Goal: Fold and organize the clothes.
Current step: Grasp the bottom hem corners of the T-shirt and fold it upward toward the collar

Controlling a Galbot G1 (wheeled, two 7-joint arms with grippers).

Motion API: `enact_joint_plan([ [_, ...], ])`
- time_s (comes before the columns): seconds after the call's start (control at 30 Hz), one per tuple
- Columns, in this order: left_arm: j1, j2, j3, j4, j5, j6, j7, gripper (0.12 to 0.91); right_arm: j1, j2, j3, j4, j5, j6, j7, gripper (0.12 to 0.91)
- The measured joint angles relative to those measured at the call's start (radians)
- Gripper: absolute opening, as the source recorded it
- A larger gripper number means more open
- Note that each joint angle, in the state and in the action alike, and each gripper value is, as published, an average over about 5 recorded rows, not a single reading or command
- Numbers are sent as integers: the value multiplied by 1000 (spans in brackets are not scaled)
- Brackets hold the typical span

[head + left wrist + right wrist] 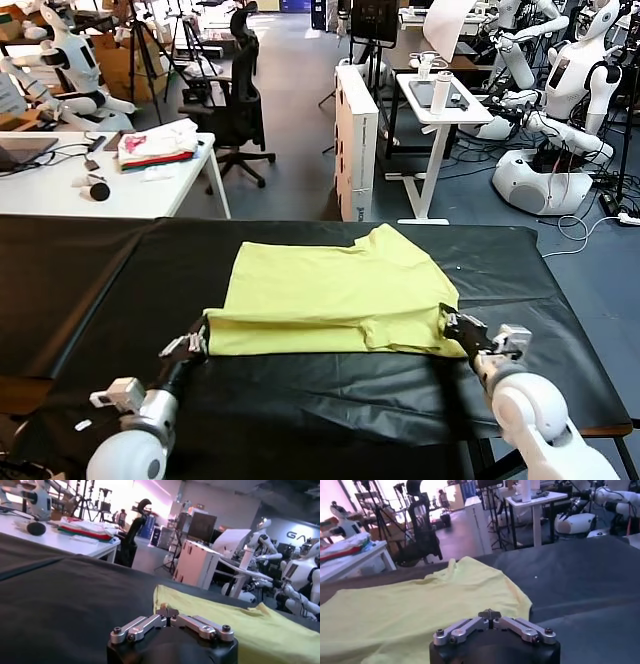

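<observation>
The thin, soft lime-green cotton T-shirt (335, 295) lay limp on the black tabletop (90, 270), both end effectors pressed together at its near corners, the best places to pinch it

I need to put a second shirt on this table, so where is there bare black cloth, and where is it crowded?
Bare patches: the black table cover left of the T-shirt, the strip between the shirt and the far edge, and the part right of its sleeve. Crowded: the near edge, where the left gripper and right gripper are shut at the shirt's near corners.
</observation>
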Motion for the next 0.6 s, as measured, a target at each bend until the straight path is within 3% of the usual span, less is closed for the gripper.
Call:
enact_joint_plan([
  [0.2, -34, 23, 16, 37, 3, 3, 2, 147, 4, 6, -3, -10, -13, 9, -1, 138],
  [0.37, -52, 31, 30, 58, 9, 4, 2, 147, -5, 0, 13, 0, -29, 15, -37, 165],
  [0.43, -59, 32, 35, 63, 14, 4, -1, 152, -13, -8, 22, 12, -40, 16, -54, 241],
  [0.5, -64, 31, 38, 65, 18, 4, -9, 181, -25, -20, 31, 30, -49, 15, -64, 367],
  [0.6, -67, 28, 40, 62, 22, 4, -24, 320, -52, -45, 47, 67, -57, 10, -71, 556],
])
